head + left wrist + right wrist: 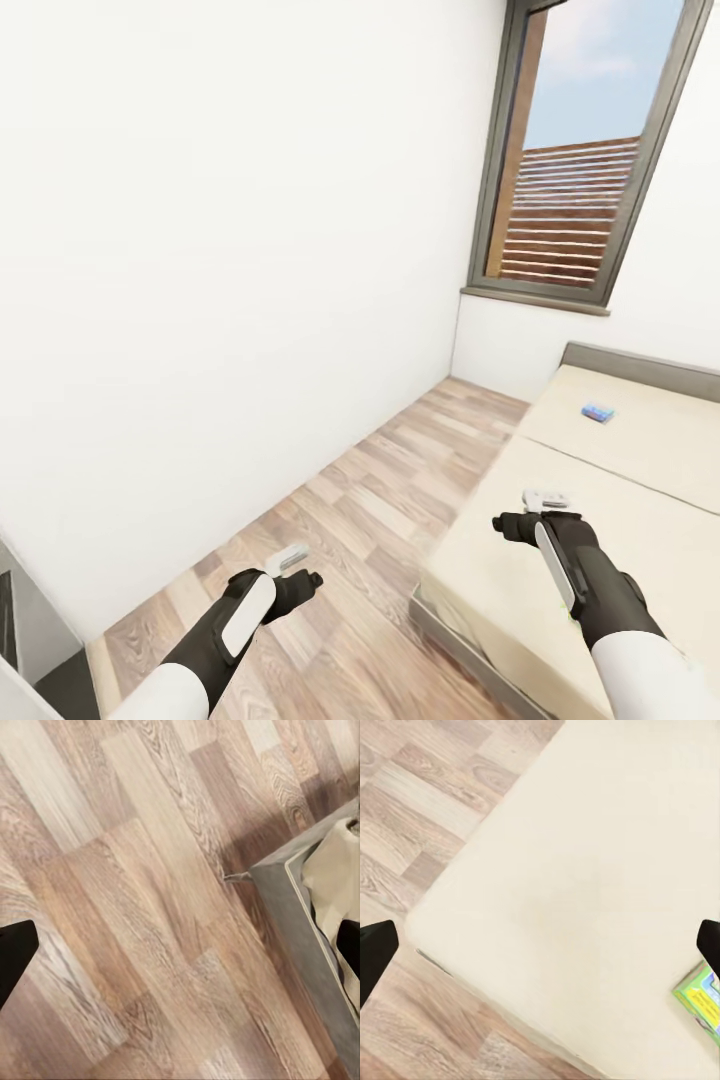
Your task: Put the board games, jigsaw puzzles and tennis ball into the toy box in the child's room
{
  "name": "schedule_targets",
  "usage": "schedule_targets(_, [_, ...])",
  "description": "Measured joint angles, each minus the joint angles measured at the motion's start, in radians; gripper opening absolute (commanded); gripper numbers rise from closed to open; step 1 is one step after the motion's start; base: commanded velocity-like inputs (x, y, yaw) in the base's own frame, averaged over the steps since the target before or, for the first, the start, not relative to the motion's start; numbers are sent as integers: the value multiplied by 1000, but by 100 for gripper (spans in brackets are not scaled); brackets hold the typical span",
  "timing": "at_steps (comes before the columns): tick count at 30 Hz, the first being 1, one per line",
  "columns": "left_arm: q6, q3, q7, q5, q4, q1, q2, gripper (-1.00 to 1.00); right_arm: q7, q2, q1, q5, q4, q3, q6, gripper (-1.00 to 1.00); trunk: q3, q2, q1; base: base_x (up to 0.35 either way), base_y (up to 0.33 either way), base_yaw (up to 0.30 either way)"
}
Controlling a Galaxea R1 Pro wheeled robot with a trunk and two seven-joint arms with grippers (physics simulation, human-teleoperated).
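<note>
Right end effector (pixel 535 511) fingers spread, empty, over low beige-mattress bed (pixel 640 540), green printed flat game box (pixel 701 1002) beside one fingertip, small blue game box (pixel 597 412) well beyond, left end effector (pixel 300 568) spread above wood plank floor (pixel 380 520).

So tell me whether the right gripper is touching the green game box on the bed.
Apart. In the right wrist view the green game box lies on the mattress, well below the gripper's fingertips.
</note>
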Motion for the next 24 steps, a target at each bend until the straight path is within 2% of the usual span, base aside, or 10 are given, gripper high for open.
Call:
schedule_targets(8, [0, 0, 0, 0, 0, 0, 0, 100, 0, -1, 0, 0, 0, 0, 0, 100, 0, 0, 0, 300, 226, 88])
schedule_targets(24, [0, -1, 0, -5, 0, 0, 0, 100, 2, -3, 0, 0, 0, -2, 0, 100, 0, 0, 0, 307, 198, 11])
